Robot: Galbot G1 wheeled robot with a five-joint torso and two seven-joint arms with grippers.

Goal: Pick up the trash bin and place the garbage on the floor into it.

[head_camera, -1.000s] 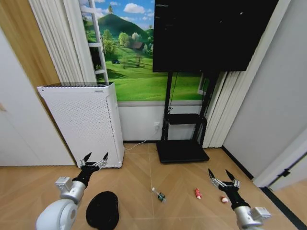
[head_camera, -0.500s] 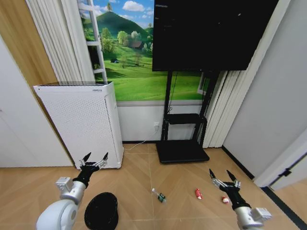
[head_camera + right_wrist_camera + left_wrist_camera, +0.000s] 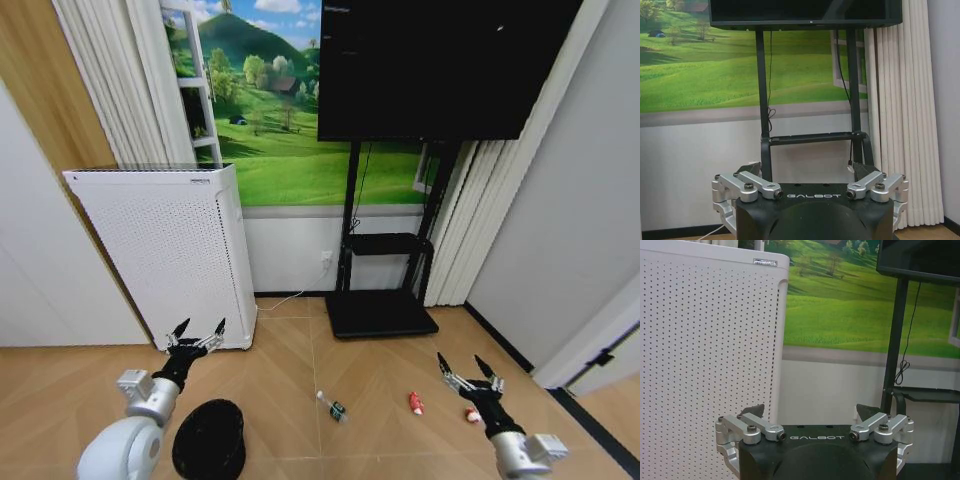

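Hands both spread wide (left hand (image 3: 197,334), right hand (image 3: 464,372)), empty, above floor

You have the black mesh trash bin (image 3: 209,452) on the floor beside the left gripper (image 3: 197,332), fingers spread, while the bottle (image 3: 332,406) and red pieces (image 3: 415,403) lie toward the right gripper (image 3: 466,369), likewise spread.

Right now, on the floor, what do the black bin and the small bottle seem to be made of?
The trash bin looks like fine black mesh, probably metal: matte and dark, though its weave is too small to confirm. The bottle seems clear plastic with a green label; the wooden floor shows through its pale body.
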